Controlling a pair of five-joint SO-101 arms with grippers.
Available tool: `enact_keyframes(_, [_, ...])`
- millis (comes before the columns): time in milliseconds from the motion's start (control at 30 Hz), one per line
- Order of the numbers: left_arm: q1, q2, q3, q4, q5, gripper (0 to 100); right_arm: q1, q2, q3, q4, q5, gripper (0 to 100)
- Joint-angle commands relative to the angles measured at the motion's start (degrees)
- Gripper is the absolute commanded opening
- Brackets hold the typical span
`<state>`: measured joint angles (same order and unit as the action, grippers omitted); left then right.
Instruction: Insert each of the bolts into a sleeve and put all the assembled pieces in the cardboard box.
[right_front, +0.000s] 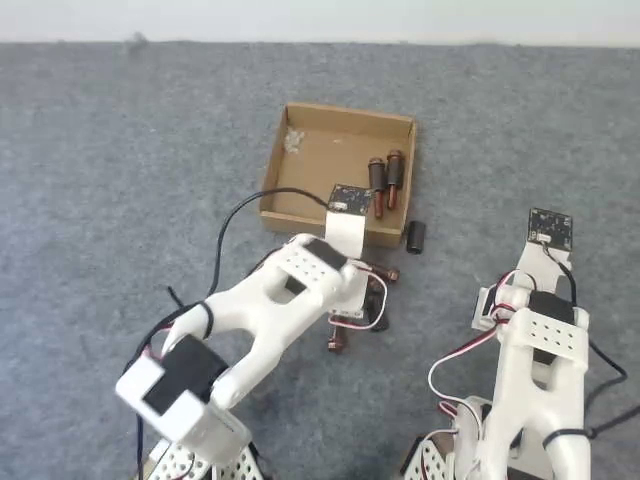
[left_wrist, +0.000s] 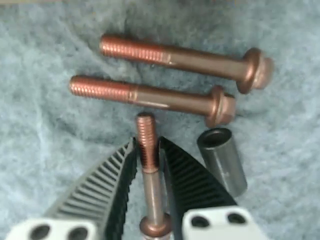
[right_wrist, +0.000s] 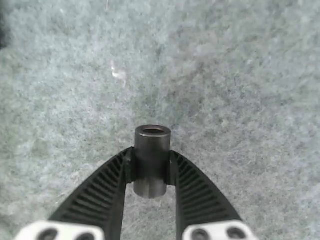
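The left fingers (left_wrist: 110, 182) are closing on a copper-coloured threaded bolt (left_wrist: 148, 145), and the right fingers (right_wrist: 102, 192) are clamping a short dark metal sleeve (right_wrist: 152, 155). Two assembled pieces (right_front: 385, 180) are lying in the brown cardboard box (right_front: 290, 215). Two loose bolts (left_wrist: 170, 55) and two loose sleeves (left_wrist: 222, 160) are waiting on the grey desk (right_front: 120, 150), so probably half the work is remaining.

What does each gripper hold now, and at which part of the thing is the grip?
The left gripper is closing on a bolt at its threaded end, head toward the wrist. The right gripper holds a sleeve across its side wall.
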<state>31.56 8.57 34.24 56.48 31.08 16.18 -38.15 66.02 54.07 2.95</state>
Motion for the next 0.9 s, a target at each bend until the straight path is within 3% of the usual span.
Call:
enact_keyframes(0, [-0.62, 5.89, -4.79, 3.96, 0.35, 7, 0.84, -2.07, -0.53, -1.19, 1.14, 0.7])
enact_keyframes(100, [-0.53, 6.24, -5.32, 4.57, -0.35, 2, 0.92, -2.07, -0.53, -1.19, 1.14, 0.7])
enact_keyframes(200, [-0.53, 6.24, -5.67, 6.33, -6.51, 1, 0.92, -2.07, -0.53, -1.19, 1.14, 0.7])
enact_keyframes(333, [-0.7, 5.1, -7.69, 14.42, -19.25, 1, 0.92, -2.07, -0.53, -1.19, 1.14, 0.7])
enact_keyframes(500, [-5.1, -1.49, -11.03, 25.58, -43.43, 1, 0.92, -2.07, -0.44, -1.19, 1.23, 0.7])
enact_keyframes(667, [-9.41, -11.25, -10.95, 31.47, -61.36, 2, 0.92, -2.07, -0.44, -1.19, 1.23, 0.7])
enact_keyframes(767, [-10.2, -15.3, -10.68, 33.49, -67.52, 4, 0.92, -2.07, -0.44, -1.19, 1.23, 0.7])
enact_keyframes(867, [-9.93, -16.26, -8.92, 31.91, -68.48, 12, 0.92, -2.07, -0.44, -1.19, 1.23, 0.7])
